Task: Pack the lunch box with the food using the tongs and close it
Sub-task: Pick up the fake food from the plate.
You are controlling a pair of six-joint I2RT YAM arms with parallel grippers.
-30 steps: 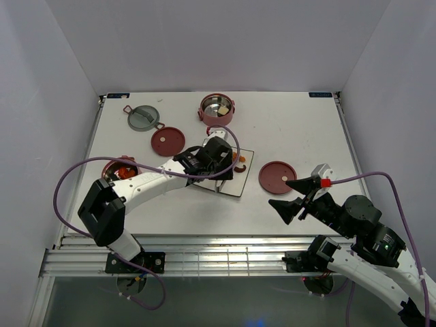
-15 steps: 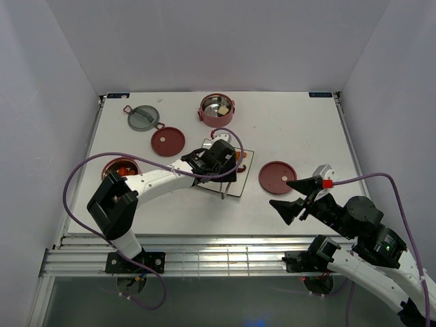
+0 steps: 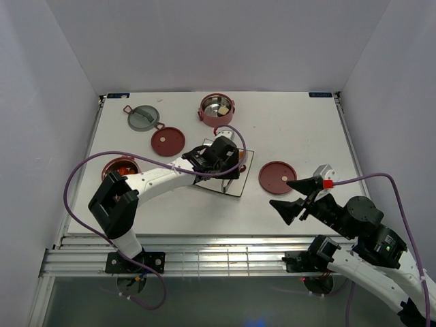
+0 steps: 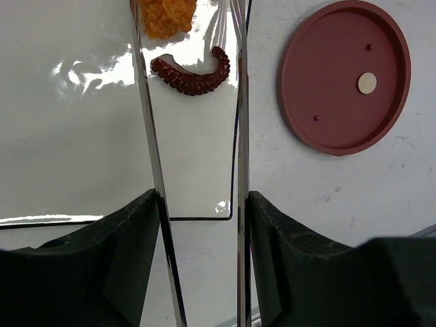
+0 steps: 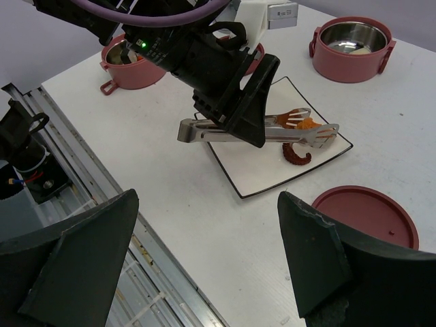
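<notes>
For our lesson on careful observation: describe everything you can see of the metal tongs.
The tongs are long, thin and silvery, of shiny metal: two flat blades joined at one end in a narrow V. The left claw holds them, a black finger outside each blade. They lie nearly level over the square white plate, blades apart, tips by the orange food piece, a curved dark-red piece between the blades. Whether they touch food cannot be told.

No writing, number or brand is legible in any view.
</notes>
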